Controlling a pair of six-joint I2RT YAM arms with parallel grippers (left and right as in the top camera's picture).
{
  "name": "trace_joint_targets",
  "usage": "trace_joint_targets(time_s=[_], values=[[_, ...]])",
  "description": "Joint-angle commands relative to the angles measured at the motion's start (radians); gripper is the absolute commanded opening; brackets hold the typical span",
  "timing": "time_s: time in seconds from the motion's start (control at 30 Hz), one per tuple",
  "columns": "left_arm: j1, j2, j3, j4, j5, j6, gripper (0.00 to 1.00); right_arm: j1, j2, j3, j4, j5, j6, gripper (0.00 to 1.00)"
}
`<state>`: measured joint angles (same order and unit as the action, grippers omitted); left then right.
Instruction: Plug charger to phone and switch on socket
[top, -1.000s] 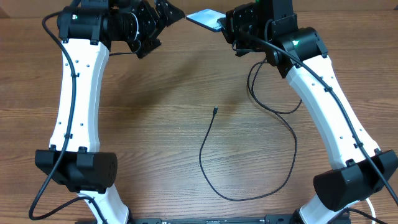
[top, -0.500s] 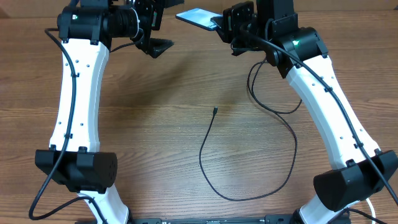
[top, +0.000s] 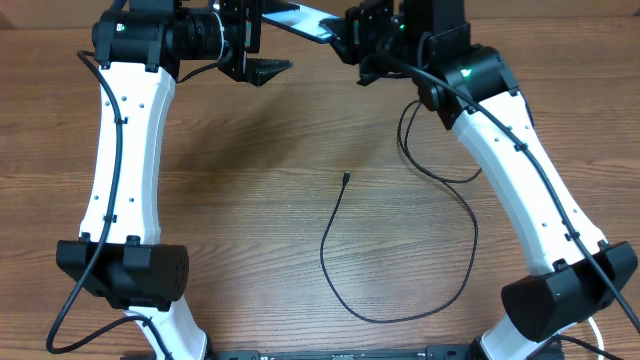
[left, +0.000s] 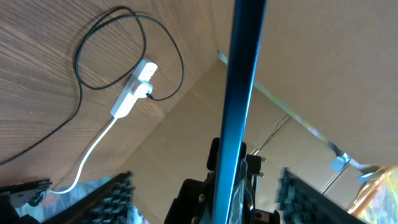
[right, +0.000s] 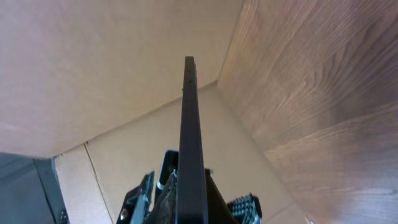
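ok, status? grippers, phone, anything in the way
Right gripper shut on phone, held aloft. Left gripper open, fingers straddling the phone, not touching. Charger loose on table, tip unplugged. Nothing blocking.

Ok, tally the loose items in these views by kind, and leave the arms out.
smartphone: 1
black charger cable: 1
white power strip: 1
Total: 3
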<state>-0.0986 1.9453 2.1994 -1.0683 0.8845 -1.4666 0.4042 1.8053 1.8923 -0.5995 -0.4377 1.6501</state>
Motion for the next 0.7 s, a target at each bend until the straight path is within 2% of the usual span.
trace_joint_targets(time_s=[0.0,0.27,0.53,0.67], values=[[-0.008,0.011,-0.002,0.003,0.034,-0.024,0.64,0.023,-0.051,0.034,0.020,-0.006,0.027,0.04],[-0.007,0.011,-0.002,0.004,0.032,-0.039,0.55,0.035,-0.051,0.034,0.020,-0.010,0.027,0.04],[-0.007,0.011,-0.002,0.003,-0.028,-0.038,0.56,0.035,-0.051,0.034,0.021,-0.018,0.061,0.04],[-0.007,0.011,-0.002,0.004,-0.048,-0.039,0.53,0.035,-0.051,0.034,0.023,-0.018,0.064,0.04]])
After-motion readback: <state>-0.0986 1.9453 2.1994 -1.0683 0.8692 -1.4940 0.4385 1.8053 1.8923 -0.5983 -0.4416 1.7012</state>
